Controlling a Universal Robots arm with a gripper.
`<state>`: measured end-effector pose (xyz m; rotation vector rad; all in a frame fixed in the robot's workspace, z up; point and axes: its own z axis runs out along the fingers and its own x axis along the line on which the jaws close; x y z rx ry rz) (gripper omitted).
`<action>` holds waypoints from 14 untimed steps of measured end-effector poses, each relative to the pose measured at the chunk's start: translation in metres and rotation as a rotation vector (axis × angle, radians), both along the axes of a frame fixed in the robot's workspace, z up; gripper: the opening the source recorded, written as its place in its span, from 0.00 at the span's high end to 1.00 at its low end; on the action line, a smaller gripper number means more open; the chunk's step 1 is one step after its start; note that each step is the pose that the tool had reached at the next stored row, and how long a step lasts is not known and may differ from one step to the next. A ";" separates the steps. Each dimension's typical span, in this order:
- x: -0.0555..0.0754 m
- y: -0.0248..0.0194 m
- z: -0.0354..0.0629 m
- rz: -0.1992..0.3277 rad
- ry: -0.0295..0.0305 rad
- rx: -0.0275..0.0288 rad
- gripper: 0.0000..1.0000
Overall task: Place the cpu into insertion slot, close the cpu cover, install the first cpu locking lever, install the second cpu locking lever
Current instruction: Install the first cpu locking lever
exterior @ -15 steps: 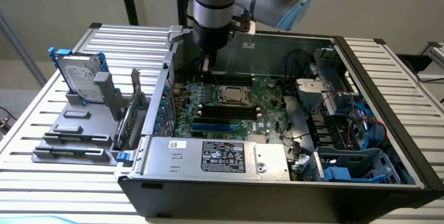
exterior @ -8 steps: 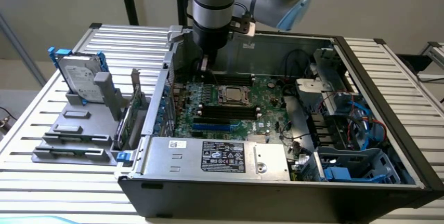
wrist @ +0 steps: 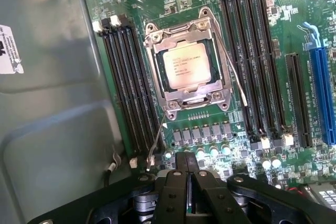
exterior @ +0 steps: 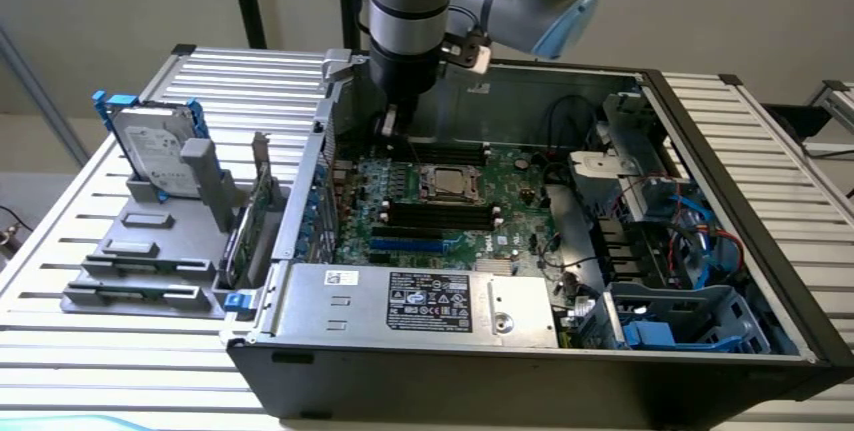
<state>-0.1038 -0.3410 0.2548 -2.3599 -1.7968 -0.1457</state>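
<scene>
Slatted metal desk (exterior: 120, 361) under a workshop rig, taken from the exterior view's left to its right: hard drive (exterior: 150, 146) upright in a grey rack (exterior: 147, 251); open computer case (exterior: 534, 381) with green motherboard (exterior: 521, 206) exposed; robot arm (exterior: 404, 11) hanging down from above, gripper (exterior: 388, 123) low inside the case near the socket; blue drive cage (exterior: 681, 323) at the far end.

Closer, from the wrist: grey case wall (wrist: 47, 103), black memory slots (wrist: 126, 87) beside it, then the cpu (wrist: 186, 65) seated silver face up in the insertion slot (wrist: 165, 74), with the cpu cover (wrist: 181, 29) lying shut around it. One locking lever (wrist: 160, 137), a thin wire, angled away from the cover's corner toward the gripper (wrist: 187, 157). Other locking lever (wrist: 233, 72) splayed out along the cover's opposite side, over a second bank of memory slots. Gripper clenched, fingers (wrist: 176, 192) pressed together, grasping nothing, tip just beside the first lever's free end.
</scene>
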 end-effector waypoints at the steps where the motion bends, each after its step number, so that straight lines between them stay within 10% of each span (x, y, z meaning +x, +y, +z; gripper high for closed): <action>1: 0.000 0.0000 0.0000 -0.009 0.0015 0.0005 0.89; 5: -0.002 0.0000 0.0000 -0.030 0.0103 0.0123 0.89; 10: -0.005 0.0000 0.0000 -0.034 0.0268 0.0975 0.89; 14: -0.005 0.0000 0.0001 -0.067 0.0334 0.1052 0.89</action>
